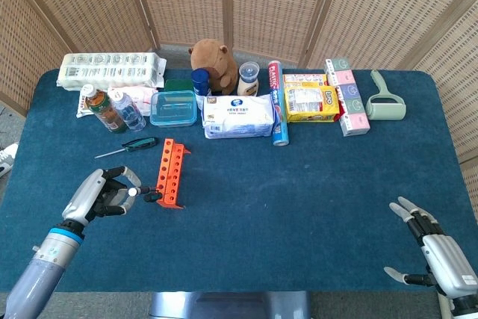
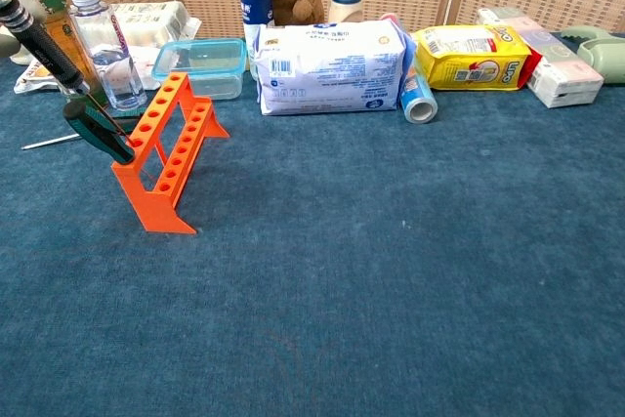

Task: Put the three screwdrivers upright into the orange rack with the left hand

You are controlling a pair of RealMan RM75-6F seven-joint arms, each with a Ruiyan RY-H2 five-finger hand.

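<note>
So rn left hand [image 1: 101, 196] grips a screwdriver [image 2: 39, 36] beside the orange rack [image 1: 170, 175], one's leaning there; next: tip upright over a hole. Right hand [image 1: 437, 248] idle, released.

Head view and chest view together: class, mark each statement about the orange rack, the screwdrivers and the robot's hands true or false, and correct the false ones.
1. The orange plastic rack stands on the blue cloth table. True.
2. The left hand is empty. False: it holds a black-handled screwdriver beside the rack.
3. A green-handled screwdriver lies flat on the table behind the rack. True.
4. The right hand grips the rack. False: it rests open at the near right corner, far from the rack.
5. A green-handled screwdriver leans tilted at the rack's near end. True.
</note>
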